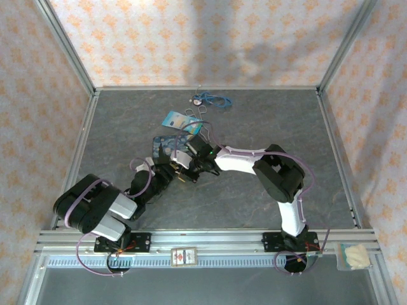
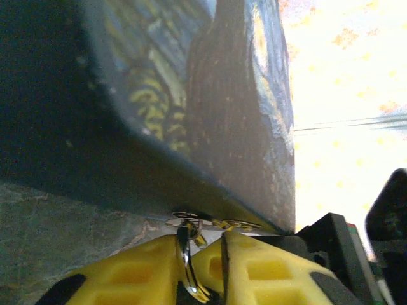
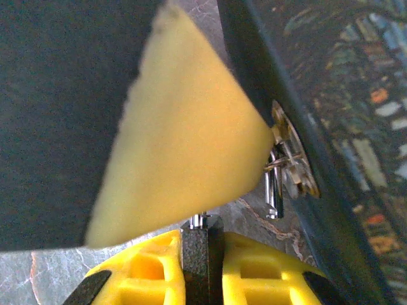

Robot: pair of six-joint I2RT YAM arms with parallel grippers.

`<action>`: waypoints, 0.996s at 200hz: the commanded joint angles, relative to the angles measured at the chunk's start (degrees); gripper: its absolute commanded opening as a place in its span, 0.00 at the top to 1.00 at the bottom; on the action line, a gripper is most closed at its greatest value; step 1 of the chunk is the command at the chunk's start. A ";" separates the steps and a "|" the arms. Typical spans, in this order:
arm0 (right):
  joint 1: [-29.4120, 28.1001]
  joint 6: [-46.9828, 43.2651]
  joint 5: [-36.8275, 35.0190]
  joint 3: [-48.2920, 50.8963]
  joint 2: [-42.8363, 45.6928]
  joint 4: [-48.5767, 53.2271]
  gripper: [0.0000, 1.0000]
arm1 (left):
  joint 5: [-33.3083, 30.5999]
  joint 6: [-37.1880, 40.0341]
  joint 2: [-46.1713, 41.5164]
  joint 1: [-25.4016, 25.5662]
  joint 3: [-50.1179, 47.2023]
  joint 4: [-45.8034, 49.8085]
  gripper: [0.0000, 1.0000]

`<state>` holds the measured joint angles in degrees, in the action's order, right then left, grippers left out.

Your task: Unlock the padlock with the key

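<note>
Ribbed yellow pads (image 3: pixel 152 273) of the right gripper (image 3: pixel 202 238), 2 of them, sit tight against the padlock (image 3: pixel 203 254), 1 small dark flat-sided block with silvery stubs at its top. Just past those fingertips, to their right, a short shiny steel pin (image 3: pixel 273 187) hangs by a round brass plate (image 3: pixel 294 155) on the dark wall of the 1 painted blue box (image 3: pixel 356 127).

The left gripper (image 2: pixel 202 244) has its 2 waffled yellow pads a narrow slit apart. A thin silvery wire ring (image 2: pixel 186 260) stands in the slit against 1 pad; whether it is pinched I cannot tell. Small silvery-brass bits (image 2: pixel 191 222) lie just beyond these fingertips under the box edge, and the key cannot be told apart among them.

Well beyond both grippers, on the grey stone-patterned tabletop (image 1: pixel 267 121), lie 1 blue card (image 1: pixel 180 120) and 1 blue cord (image 1: pixel 215 100).
</note>
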<state>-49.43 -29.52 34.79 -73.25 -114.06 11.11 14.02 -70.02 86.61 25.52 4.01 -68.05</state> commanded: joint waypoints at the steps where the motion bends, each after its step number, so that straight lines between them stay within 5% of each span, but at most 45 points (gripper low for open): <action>1: -0.14 0.65 1.85 -1.10 -0.83 -1.82 1.00 | 0.62 -1.72 3.48 0.42 0.76 -9.62 0.84; 31: -0.14 0.93 1.41 -1.04 -0.60 -2.13 1.00 | 2.00 -3.10 7.89 0.42 0.08 -16.81 1.00; 81: 0.32 6.93 -0.88 3.60 5.51 -3.94 0.69 | 1.27 -2.56 6.61 0.41 -0.12 -14.57 1.00; 129: 3.96 19.60 -2.94 8.38 15.67 -4.85 0.59 | 2.08 -2.23 6.68 0.43 0.47 -13.34 1.00; 157: 6.17 28.43 -10.04 7.50 17.80 -7.72 0.51 | 2.51 -2.23 6.91 0.46 0.65 -13.42 1.00; 199: 7.54 43.37 -20.92 -1.88 8.34 -6.23 0.42 | 2.57 -1.53 5.64 0.43 0.74 -10.99 1.00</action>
<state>-42.15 1.15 22.79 -70.13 -99.96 4.95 16.01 -73.03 94.11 25.52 3.92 -78.63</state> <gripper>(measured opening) 0.581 0.044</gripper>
